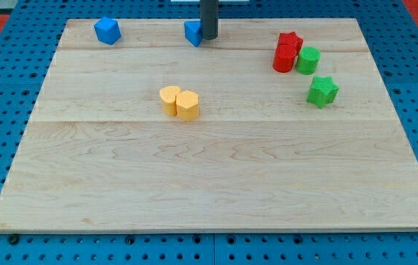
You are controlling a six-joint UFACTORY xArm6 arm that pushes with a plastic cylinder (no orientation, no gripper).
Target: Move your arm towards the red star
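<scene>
Pale wooden board [216,184], on a blue pegboard surface [3,66].

My dark rod: I have no fingers to report; my tip [208,37] rests near the view's top edge, touching the right side of a small blue block [193,32], shape unclear.

Second blue block [107,30], top left, well apart.

Two yellow rounded blocks [179,102], touching, left of centre.

Red star [291,41], upper right, well apart from my tip, touching a red cylinder [284,58] below it.

Green cylinder [308,59] beside the red cylinder.

Green star [322,91] just below.
</scene>
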